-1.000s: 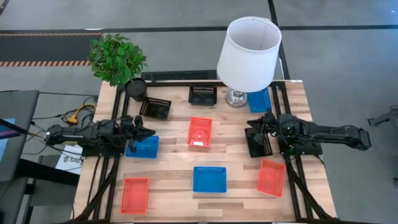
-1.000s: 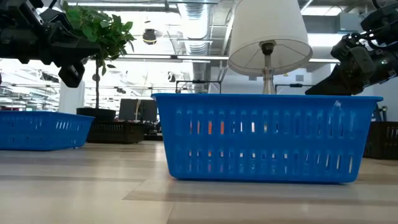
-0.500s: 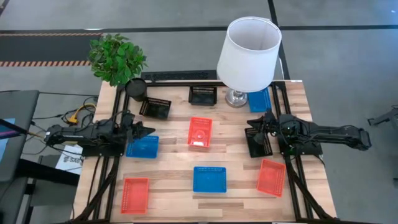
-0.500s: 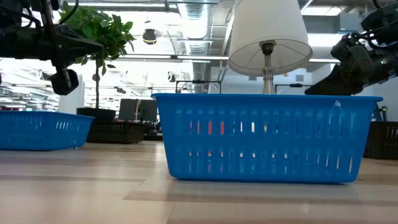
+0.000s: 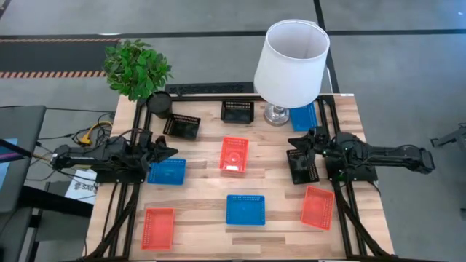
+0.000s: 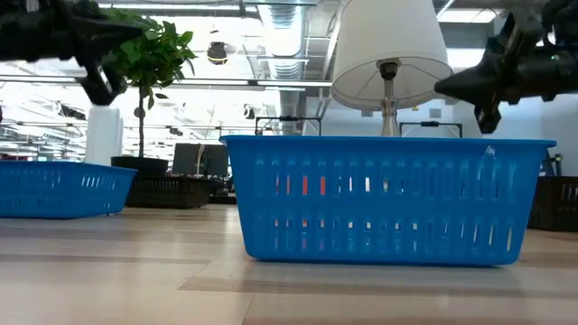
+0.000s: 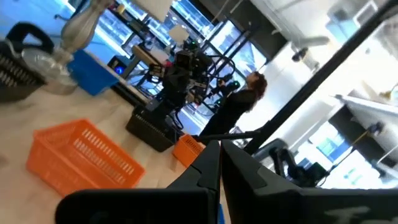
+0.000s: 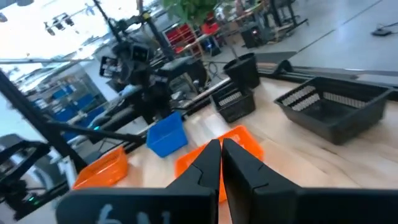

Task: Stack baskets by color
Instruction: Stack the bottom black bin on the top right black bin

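Observation:
Several baskets rest flat on the wooden table. Red ones lie at the centre (image 5: 234,154), near left (image 5: 158,227) and near right (image 5: 317,207). Blue ones lie at the left (image 5: 167,171), near centre (image 5: 245,209) and by the lamp (image 5: 303,116). Black ones lie at the far left (image 5: 182,126), far centre (image 5: 238,110) and right (image 5: 302,167). My left gripper (image 5: 173,151) hovers shut above the left blue basket's far edge, holding nothing (image 7: 221,149). My right gripper (image 5: 293,151) hovers shut over the right black basket, holding nothing (image 8: 221,146).
A white-shaded lamp (image 5: 291,62) stands at the far right of the table. A potted plant (image 5: 138,69) in a round black pot (image 5: 159,103) stands at the far left corner. Bare wood lies between the baskets. A person (image 7: 239,102) stands in the room behind the right arm.
Both grippers have risen a little above the table and rolled about their own long axes. The right one has also tipped from slanting down to about level. Both stayed shut, and no basket has moved.

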Controlling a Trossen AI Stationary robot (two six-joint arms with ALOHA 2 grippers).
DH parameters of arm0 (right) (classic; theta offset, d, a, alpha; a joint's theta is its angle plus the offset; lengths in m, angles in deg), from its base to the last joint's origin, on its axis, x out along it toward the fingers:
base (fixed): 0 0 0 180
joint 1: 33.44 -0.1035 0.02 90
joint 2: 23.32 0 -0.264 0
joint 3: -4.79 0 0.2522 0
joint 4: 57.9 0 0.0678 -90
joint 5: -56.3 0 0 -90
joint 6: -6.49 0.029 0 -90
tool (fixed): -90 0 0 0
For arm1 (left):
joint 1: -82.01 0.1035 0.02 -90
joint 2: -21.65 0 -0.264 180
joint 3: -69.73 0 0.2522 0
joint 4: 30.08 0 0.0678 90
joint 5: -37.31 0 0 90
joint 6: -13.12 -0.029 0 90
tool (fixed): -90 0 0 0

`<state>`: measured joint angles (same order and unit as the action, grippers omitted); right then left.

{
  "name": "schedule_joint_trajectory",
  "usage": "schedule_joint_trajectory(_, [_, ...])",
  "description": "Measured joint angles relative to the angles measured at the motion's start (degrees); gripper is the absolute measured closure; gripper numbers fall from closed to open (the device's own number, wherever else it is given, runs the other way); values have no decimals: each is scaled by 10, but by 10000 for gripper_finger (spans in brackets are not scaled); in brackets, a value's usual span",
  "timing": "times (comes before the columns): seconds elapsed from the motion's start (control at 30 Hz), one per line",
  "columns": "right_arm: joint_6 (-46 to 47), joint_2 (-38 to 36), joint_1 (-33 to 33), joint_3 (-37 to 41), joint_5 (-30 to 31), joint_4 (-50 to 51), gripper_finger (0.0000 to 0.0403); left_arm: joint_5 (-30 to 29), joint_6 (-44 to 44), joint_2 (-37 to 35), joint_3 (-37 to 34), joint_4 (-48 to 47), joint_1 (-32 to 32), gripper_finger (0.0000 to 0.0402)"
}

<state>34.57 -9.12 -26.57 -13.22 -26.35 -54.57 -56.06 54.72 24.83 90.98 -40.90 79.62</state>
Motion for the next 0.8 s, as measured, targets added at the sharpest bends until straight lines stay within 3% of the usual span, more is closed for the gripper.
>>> schedule_joint_trajectory(0.43, [-98, 158, -68, -174, 16, 25, 364, 16, -205, 185, 197, -158, 0, 401])
schedule_joint_trajectory(0.8, [-146, 360, -139, -388, 17, 240, 307, 7, -372, 324, 312, -207, 0, 400])
